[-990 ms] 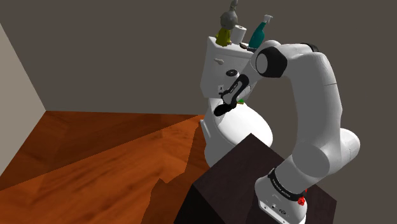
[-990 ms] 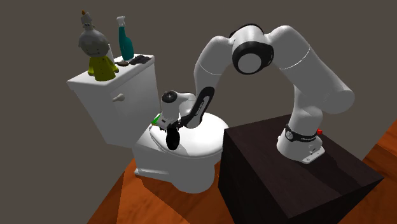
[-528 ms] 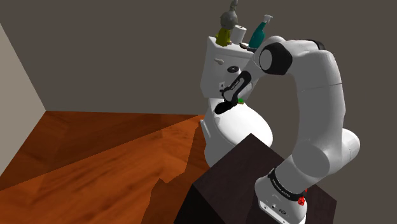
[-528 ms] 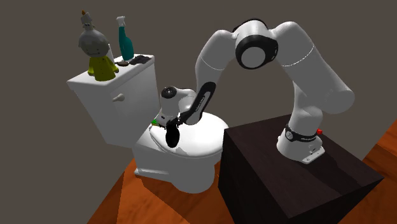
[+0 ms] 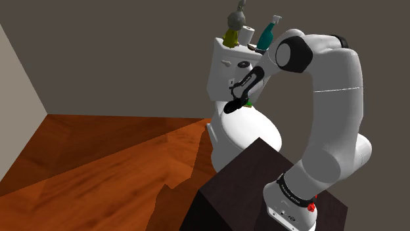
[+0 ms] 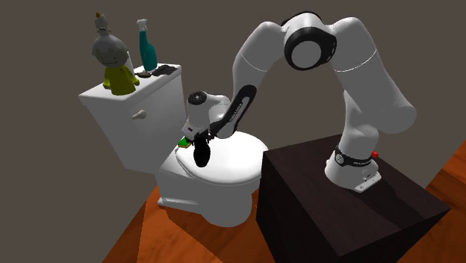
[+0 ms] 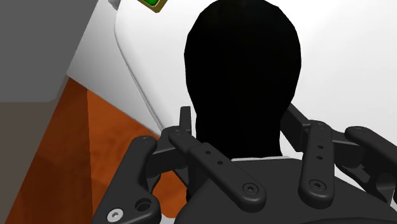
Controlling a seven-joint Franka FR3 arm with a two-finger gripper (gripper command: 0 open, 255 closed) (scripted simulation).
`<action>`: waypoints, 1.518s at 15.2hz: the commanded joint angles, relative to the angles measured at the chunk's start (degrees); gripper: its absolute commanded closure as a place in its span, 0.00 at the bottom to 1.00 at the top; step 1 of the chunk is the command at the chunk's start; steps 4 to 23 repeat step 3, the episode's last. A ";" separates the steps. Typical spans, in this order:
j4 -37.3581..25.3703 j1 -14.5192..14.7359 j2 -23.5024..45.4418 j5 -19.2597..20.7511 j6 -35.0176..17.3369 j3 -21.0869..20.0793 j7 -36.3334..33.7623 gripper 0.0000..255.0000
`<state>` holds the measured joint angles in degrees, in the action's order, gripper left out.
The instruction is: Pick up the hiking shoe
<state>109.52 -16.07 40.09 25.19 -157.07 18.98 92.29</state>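
All-black two-finger gripper [image 7: 238, 119] is clamped on the black oval hiking shoe [image 7: 242, 63], which hangs btwn its fingers over the white toilet lid [image 6: 233, 161]. Keep squeeze firm, lift straight & slow, w/o swinging toward the small green item [image 6: 182, 140] beside it.

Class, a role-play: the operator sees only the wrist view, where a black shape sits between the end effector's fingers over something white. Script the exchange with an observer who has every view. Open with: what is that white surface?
Operator: What is that white surface?
Observer: The lid of a white toilet; the end effector holds the black shoe over it.
Operator: What's behind it?
Observer: The tank, carrying a grey-headed doll and a teal spray bottle.
Operator: Where's the stand?
Observer: A dark box beside the bowl, at the second exterior view's right.
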 commanded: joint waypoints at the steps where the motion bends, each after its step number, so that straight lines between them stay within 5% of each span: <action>1: 0.44 0.03 -1.40 -0.03 0.85 -0.03 0.45 1.00; 23: 0.47 0.03 -1.51 -0.03 0.92 -0.03 0.49 1.00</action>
